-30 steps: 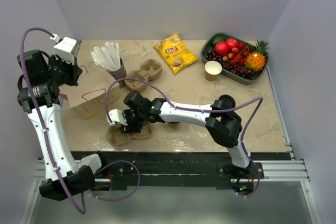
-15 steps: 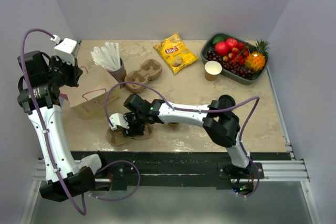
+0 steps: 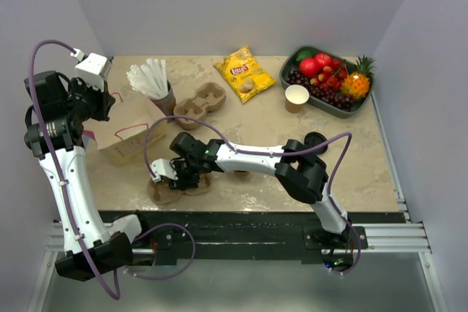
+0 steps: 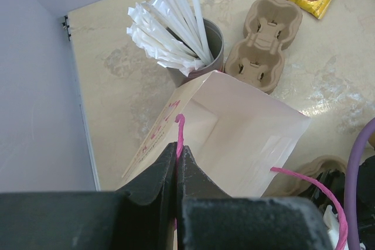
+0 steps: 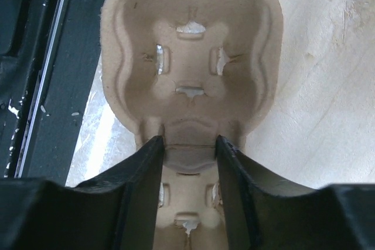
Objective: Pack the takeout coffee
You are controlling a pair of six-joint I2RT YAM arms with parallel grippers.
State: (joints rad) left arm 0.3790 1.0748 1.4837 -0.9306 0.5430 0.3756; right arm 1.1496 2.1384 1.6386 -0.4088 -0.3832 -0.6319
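Note:
The lidded takeout coffee does not show clearly; only a tan bit [image 3: 240, 174] peeks from under my right forearm. My right gripper [image 3: 183, 173] [image 5: 188, 141] is low over a tan pulp cup carrier [image 3: 164, 189] [image 5: 190, 57] near the table's front edge. Its fingers are closing on the carrier's narrow middle from both sides. The carrier's cup holes are empty. My left gripper [image 3: 102, 104] [image 4: 177, 147] is shut on the pink handle [image 4: 179, 130] of a paper bag [image 3: 131, 133] [image 4: 234, 139] and holds the bag's mouth open at the left.
A second cup carrier [image 3: 201, 104] [image 4: 263, 42] and a cup of wrapped straws [image 3: 153, 82] [image 4: 176, 27] stand behind the bag. A chips bag [image 3: 243, 72], a lidless tan cup [image 3: 296, 97] and a fruit tray [image 3: 287, 74] sit at the back right.
My right gripper has moved down a little, and the carrier has stayed in place. The left arm and bag have not moved.

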